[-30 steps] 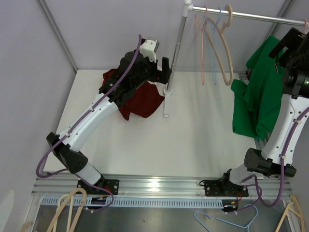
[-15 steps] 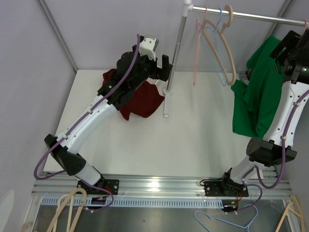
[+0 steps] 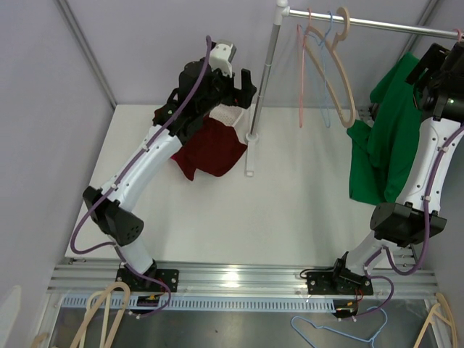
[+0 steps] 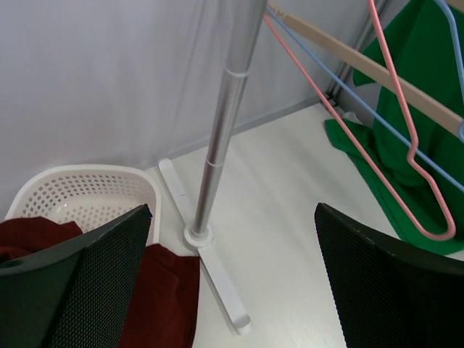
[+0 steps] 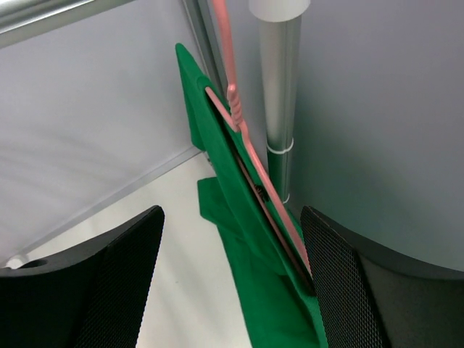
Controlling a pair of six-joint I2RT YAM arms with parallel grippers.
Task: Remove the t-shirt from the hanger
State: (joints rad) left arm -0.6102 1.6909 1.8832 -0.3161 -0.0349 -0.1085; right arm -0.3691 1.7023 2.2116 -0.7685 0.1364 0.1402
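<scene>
A green t-shirt (image 3: pixel 377 145) hangs on a pink hanger (image 5: pixel 250 156) at the right end of the rail (image 3: pixel 377 25). Its lower part drapes toward the table. My right gripper (image 3: pixel 429 71) is high up at the shirt's shoulder. In the right wrist view it (image 5: pixel 230 217) is open, with the t-shirt (image 5: pixel 246 246) and the hanger's sloping arm running between its fingers, nearer the right finger (image 5: pixel 341 275). My left gripper (image 3: pixel 246 90) is open and holds nothing. It hovers beside the rack's left pole (image 4: pixel 221 145), over the table's back left.
A wooden hanger (image 3: pixel 341 72), a pink one (image 3: pixel 303 65) and a blue one (image 3: pixel 324 72) hang bare on the rail. A maroon cloth (image 3: pixel 214 148) lies by a white perforated basket (image 4: pixel 80 192). The pole's white foot (image 3: pixel 250 156) juts forward. Spare hangers (image 3: pixel 109 312) lie below the table's near edge.
The left arm has lifted and drawn back toward the pole. The bare hangers have swung on the rail. The right gripper's fingers have come slightly closer together around the shirt.
</scene>
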